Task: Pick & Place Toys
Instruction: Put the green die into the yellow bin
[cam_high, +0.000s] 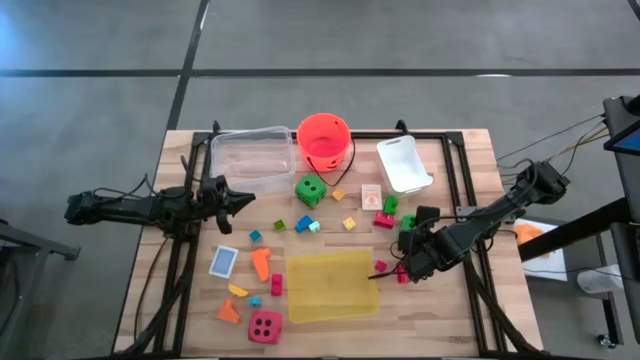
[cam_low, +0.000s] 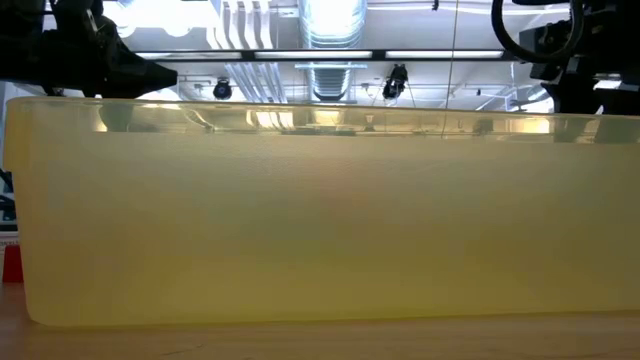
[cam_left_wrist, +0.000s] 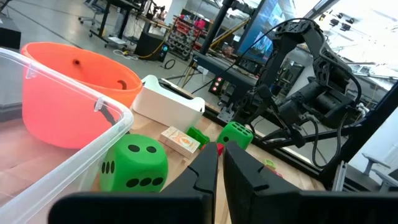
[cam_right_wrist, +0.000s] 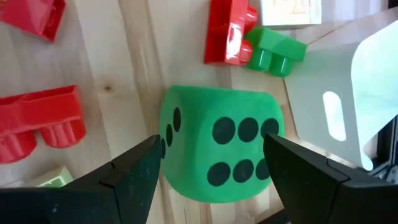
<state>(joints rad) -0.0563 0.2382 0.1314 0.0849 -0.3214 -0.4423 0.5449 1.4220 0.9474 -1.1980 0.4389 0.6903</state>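
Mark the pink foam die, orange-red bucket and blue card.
Pink foam die (cam_high: 265, 326), high view, top face.
Orange-red bucket (cam_high: 323, 130), high view, inside floor.
Blue card (cam_high: 224, 262), high view, centre.

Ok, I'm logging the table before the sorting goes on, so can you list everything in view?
bucket: one, orange-red, far edge, middle
clear bin: one, see-through, left of the bucket
white container: one, right of the bucket
green dice: two, one in front of the bucket, one right of the tray
pink die: one, near edge
tray: one, yellow, flat, near middle
cards: two, one blue left of the tray, one pale near the white container
small bricks: many, mixed colours, scattered mid-table
left gripper: shut, by the clear bin
right gripper: at the second green die
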